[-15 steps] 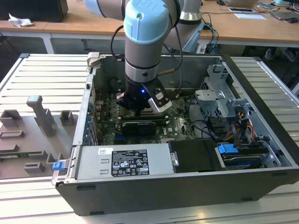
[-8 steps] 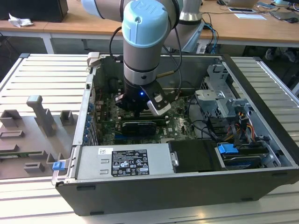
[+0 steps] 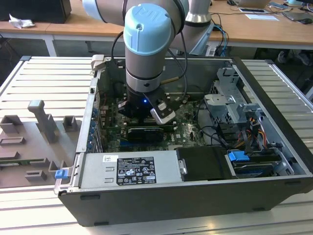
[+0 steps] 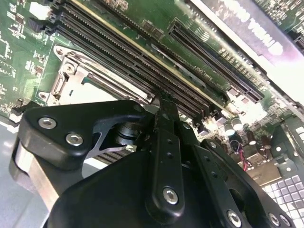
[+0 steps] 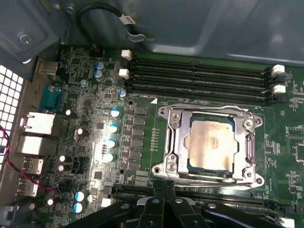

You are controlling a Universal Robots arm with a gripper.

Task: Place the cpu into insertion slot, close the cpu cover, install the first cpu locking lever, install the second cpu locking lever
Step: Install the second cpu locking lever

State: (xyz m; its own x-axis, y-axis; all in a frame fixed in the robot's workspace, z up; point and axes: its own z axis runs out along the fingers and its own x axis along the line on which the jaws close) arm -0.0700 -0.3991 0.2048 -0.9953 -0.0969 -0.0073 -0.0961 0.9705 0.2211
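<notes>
We see the cpu [image 5: 211, 144] seated in the insertion slot [image 5: 179, 142], with the cpu cover [image 5: 207, 113] lying closed around it on the green motherboard [image 5: 142, 156].

Taking the insertion slot as our landmark: in the first wrist view, the pale metal face of the cpu shows through the cover's square cut-out, and the silvery frame lies flat on all four sides. The long black memory slots [image 5: 199, 78] run just beside the slot on one side, with another black slot on the opposite side. The gripper [image 5: 164, 199] hangs just beside the slot's edge, and its jaws look clenched together with nothing between them. In the exterior view, we find the arm [image 3: 146, 44] reaching down into the open computer case [image 3: 195, 196], which sits on the slatted counter [image 3: 29, 78].
</notes>
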